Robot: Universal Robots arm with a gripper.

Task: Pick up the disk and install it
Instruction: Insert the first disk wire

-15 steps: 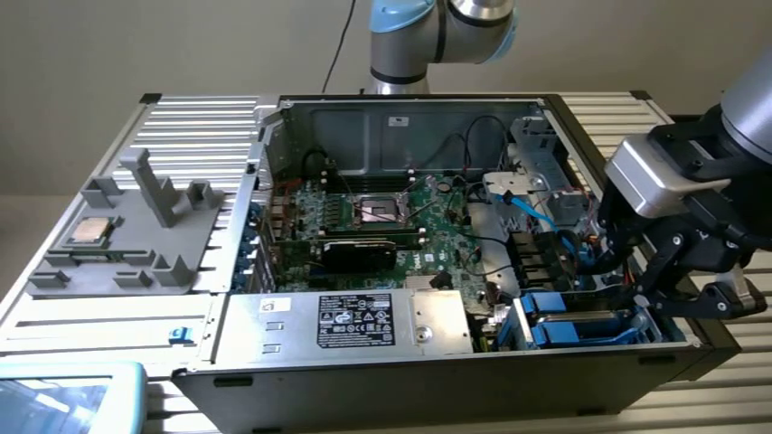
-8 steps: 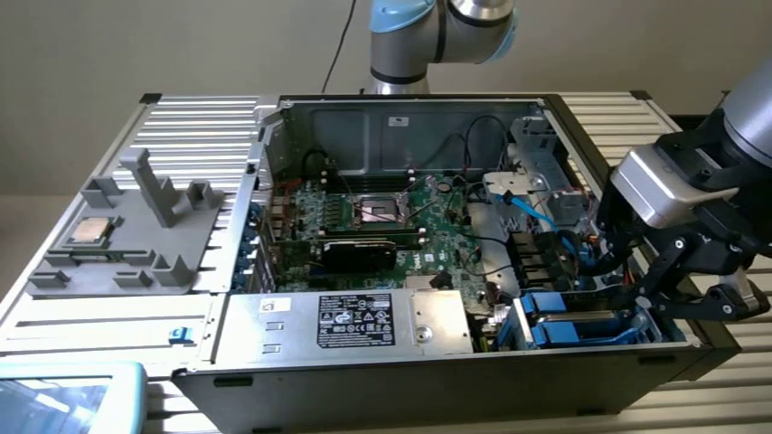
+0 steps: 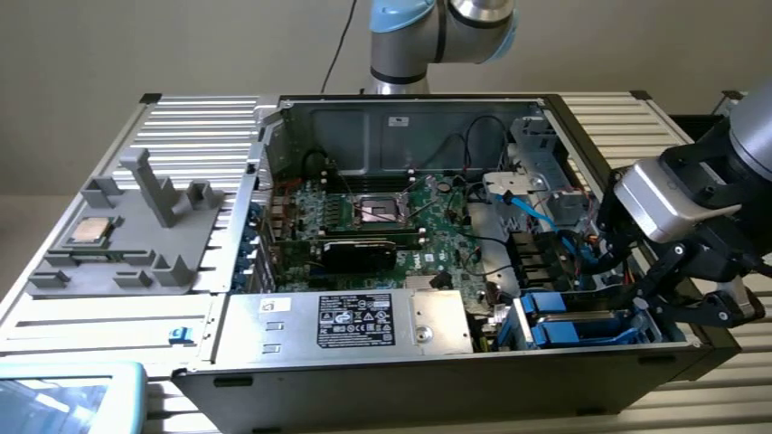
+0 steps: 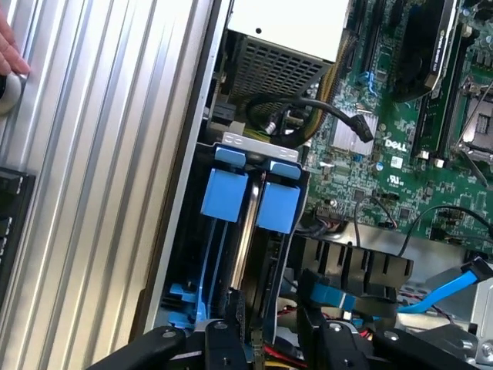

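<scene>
My gripper (image 4: 269, 341) poised at the drive bay (image 4: 176, 262), disk (image 4: 249, 231) edge-on inside it between blue tabs (image 4: 223, 193), apparently seated, its near end at my gripper, grasped or released I cannot tell

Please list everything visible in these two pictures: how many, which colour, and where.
table: one, silver slats, under everything
computer case: one, black, open, on the table
motherboard: one, green, inside the case
power supply box: one, grey, black label, inside the case
drive carriers: two, blue, side by side in the case's bay
cables: a few, blue, beside the bay
tray: one, grey, exterior view's left
CPU chip: one, silver, on the tray
person's hand: one, over the table
robot arm: one, grey and light blue, behind the case
gripper: one, black, above the drive carriers
</scene>
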